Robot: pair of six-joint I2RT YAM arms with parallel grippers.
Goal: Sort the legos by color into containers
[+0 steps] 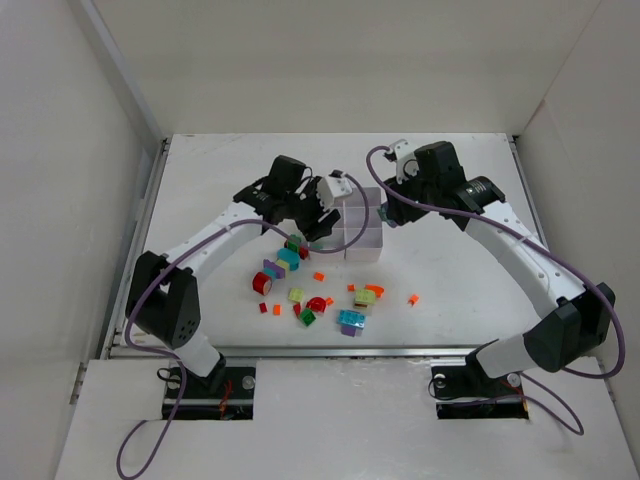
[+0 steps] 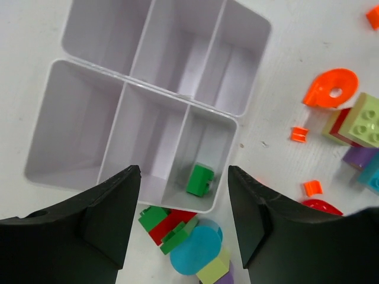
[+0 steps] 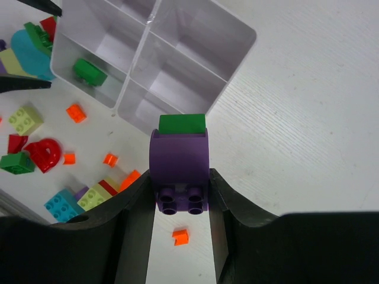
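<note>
Left pincer [image 2: 183, 174] jaws wide, empty, over white tray [image 2: 237, 112]. Green brick [image 2: 199, 179] lies in its 7 o'clock compartment (green's bin, seemingly). Right pincer [image 3: 180, 177] clamps purple brick [image 3: 179, 163], poised beside tray for sorting. Loose legos [image 1: 310, 295] at tray's 7 o'clock on desk [image 1: 450, 250].

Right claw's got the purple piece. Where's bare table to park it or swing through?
Free: the table right of the tray, out past the lone orange bit, and the strip behind the tray. Crowded: the lego pile in front of the tray, and its left side where the left claw hangs.
</note>
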